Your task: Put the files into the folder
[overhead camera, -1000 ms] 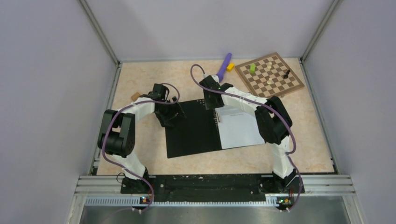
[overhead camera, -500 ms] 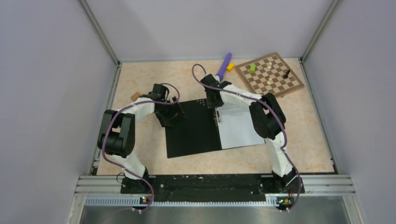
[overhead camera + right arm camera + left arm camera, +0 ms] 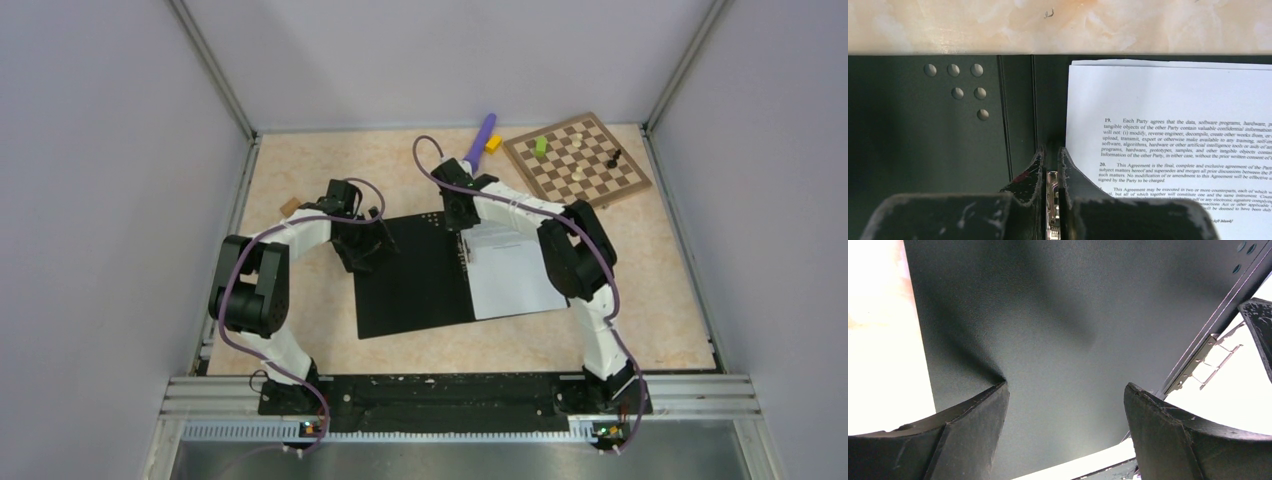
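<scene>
Folder (image 3: pixel 415 275) lies open at the centre of the tabletop (image 3: pixel 320 180), black inner faces up. Files (image 3: pixel 512 278) rest on its right-hand face. Their top edge is just short of the folder's upper rim and their left edge is beside the spine. The stack is squared, with print legible in the right wrist view.

Right tool (image 3: pixel 1052 156): fingers drawn together on the metal clip (image 3: pixel 1052 200) by the spine, just left of the sheets. Likely reason: working the clip so it can bind the sheets' edge.

Left tool (image 3: pixel 1065 390): fingers wide apart, holding nothing, low over the left-hand black face near its left edge. Contact is uncertain. Probably a steadying post, so the folder does not slide while the other arm tugs.

Judgement: sheets are placed; securing them and closing the cover are not yet done.

Chessboard (image 3: pixel 577 160) is at the upper right of the frame, well apart and uninvolved.
</scene>
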`<state>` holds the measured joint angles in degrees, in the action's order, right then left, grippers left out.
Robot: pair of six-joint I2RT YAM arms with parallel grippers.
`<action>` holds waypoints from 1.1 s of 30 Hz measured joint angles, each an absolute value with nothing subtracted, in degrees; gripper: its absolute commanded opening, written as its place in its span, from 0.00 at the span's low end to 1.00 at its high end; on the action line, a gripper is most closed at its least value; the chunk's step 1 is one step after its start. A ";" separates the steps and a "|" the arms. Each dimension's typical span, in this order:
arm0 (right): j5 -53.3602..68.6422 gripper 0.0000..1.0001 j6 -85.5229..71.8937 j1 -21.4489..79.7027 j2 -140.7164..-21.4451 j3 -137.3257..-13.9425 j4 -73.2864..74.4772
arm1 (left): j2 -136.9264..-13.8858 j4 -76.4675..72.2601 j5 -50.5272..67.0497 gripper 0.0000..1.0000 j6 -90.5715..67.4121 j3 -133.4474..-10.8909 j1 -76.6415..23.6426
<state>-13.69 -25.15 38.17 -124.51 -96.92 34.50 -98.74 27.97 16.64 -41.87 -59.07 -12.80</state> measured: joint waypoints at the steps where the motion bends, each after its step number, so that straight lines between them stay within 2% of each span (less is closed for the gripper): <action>1: -13.82 0.00 -25.12 38.22 -123.83 -96.16 33.98 | -98.74 27.97 16.67 0.90 -41.87 -59.09 -12.80; 11: -14.33 0.00 -25.08 39.92 -111.66 -86.37 31.99 | -98.78 28.01 16.88 0.90 -41.82 -59.16 -12.80; 33: -16.21 0.00 -25.82 44.29 -103.02 -76.03 30.83 | -99.13 28.47 16.84 0.90 -41.87 -59.61 -12.80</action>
<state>-16.21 -25.82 44.29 -103.02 -76.03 30.83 -99.13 28.47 16.84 -41.87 -59.61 -12.80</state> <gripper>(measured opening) 0.019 0.902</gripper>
